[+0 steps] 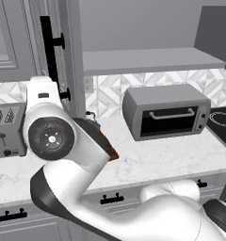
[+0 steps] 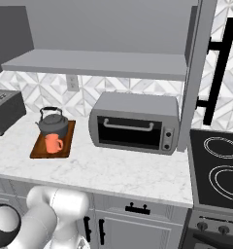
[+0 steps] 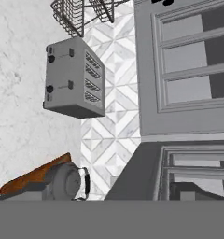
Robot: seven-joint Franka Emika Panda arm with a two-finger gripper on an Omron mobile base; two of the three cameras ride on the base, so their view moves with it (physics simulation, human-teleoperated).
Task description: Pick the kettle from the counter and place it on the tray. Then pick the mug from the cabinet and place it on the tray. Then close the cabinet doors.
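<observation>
Kettle point(image 2: 53, 121) and mug point(image 2: 53, 143) sit on tray point(image 2: 38, 150); cabinet doors point(image 2: 191, 73) open, apparently unclosed; gripper jaws wide, empty.

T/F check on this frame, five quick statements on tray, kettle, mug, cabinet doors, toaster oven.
1. The kettle sits on the tray. True.
2. The mug is on the cabinet shelf. False: it stands on the tray, in front of the kettle.
3. Both cabinet doors are closed. False: the cabinet door stands open, the shelf exposed.
4. The toaster oven stands right of the tray in the right base view. True.
5. The toaster oven door is open. False: closed.
</observation>
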